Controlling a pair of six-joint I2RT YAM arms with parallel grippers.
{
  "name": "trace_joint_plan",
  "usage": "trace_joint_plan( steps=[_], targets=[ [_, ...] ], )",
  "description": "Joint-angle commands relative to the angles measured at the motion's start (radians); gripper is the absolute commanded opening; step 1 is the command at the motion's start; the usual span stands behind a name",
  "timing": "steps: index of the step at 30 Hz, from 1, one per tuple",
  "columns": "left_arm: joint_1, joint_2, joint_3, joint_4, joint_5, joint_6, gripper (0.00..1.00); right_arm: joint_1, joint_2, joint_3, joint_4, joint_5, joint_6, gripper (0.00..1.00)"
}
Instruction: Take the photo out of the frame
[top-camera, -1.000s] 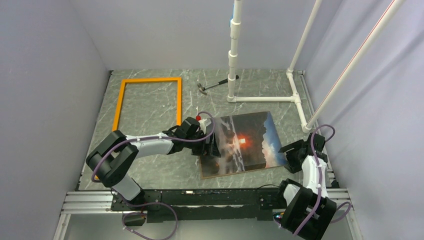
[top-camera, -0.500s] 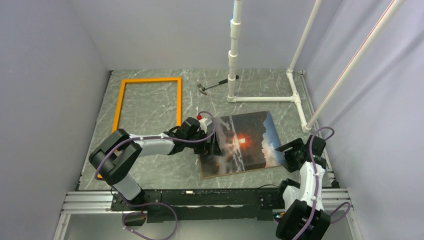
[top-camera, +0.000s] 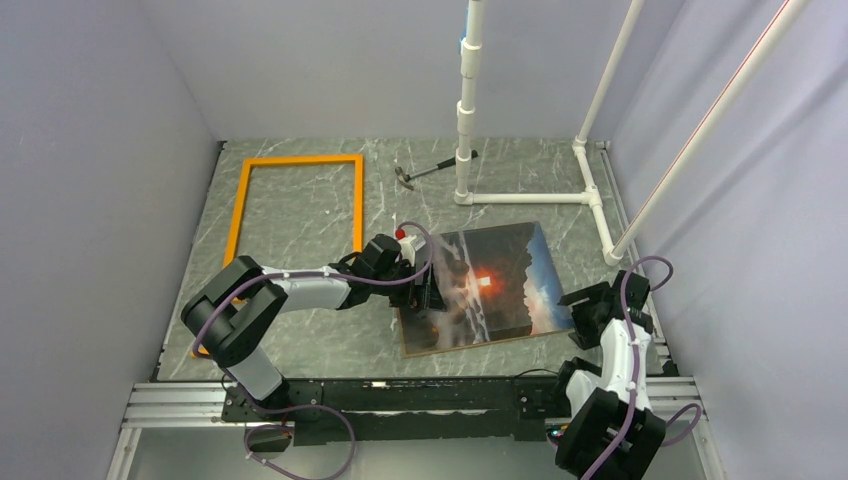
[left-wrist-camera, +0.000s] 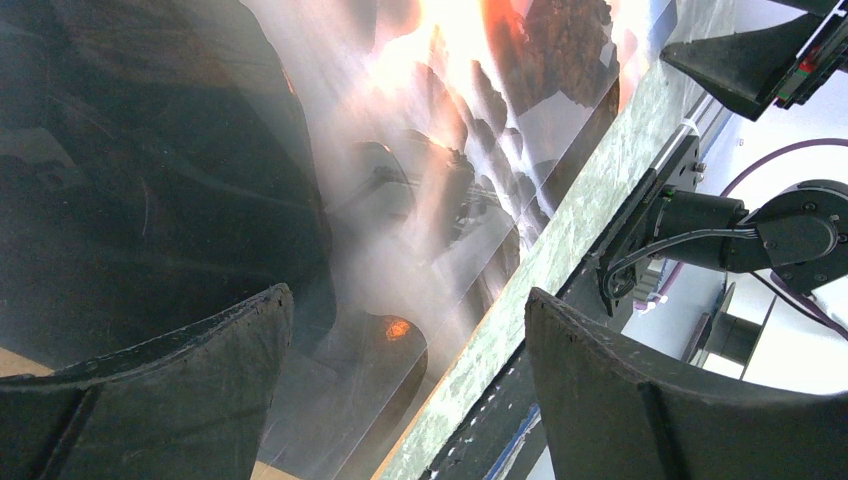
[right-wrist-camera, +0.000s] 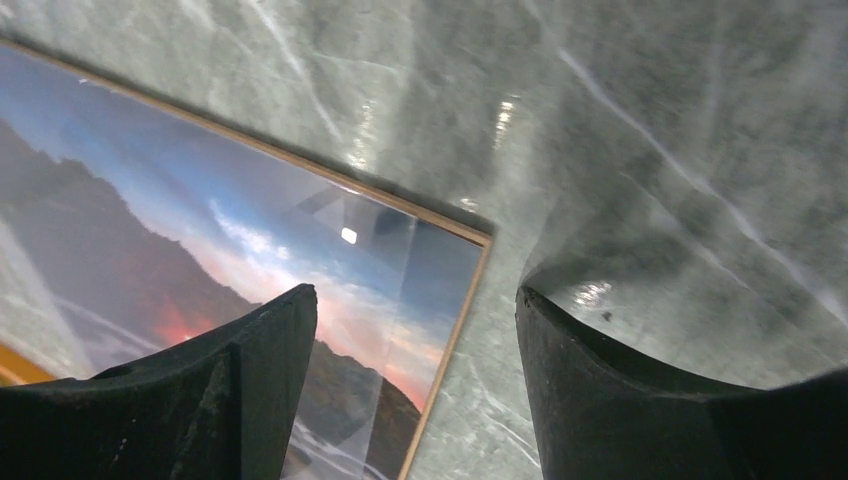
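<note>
The photo (top-camera: 495, 285), a print of dark rocks, sun glow and blue sky, lies flat on the marble table, right of centre. The empty orange frame (top-camera: 300, 160) lies apart from it at the back left. My left gripper (top-camera: 427, 292) is open over the photo's left edge. In the left wrist view, its jaws (left-wrist-camera: 408, 300) stand wide apart over the glossy print (left-wrist-camera: 470, 110). My right gripper (top-camera: 580, 306) is open at the photo's right near corner. In the right wrist view, its jaws (right-wrist-camera: 415, 295) straddle that corner of the photo (right-wrist-camera: 200, 220). Neither gripper holds anything.
A small hammer (top-camera: 420, 172) lies at the back centre. A white pipe stand (top-camera: 465, 120) rises behind the photo, with pipes (top-camera: 598, 215) along the right side. Grey walls close in left, back and right. A metal rail (top-camera: 400, 395) runs along the near edge.
The right arm's elbow has shifted slightly and its gripper stays at the photo's corner. The left gripper and the photo have hardly moved.
</note>
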Motion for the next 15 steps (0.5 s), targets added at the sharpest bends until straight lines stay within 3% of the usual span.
trace_joint_plan(
  steps=[1,15],
  targets=[
    [-0.004,0.038,-0.022,-0.073,-0.04,0.033,0.91,-0.002,-0.027,-0.061,0.112,-0.103,0.009,0.74],
    [-0.004,0.06,-0.029,-0.069,-0.046,0.035,0.91,-0.003,-0.17,-0.05,0.117,-0.168,0.039,0.7]
  ],
)
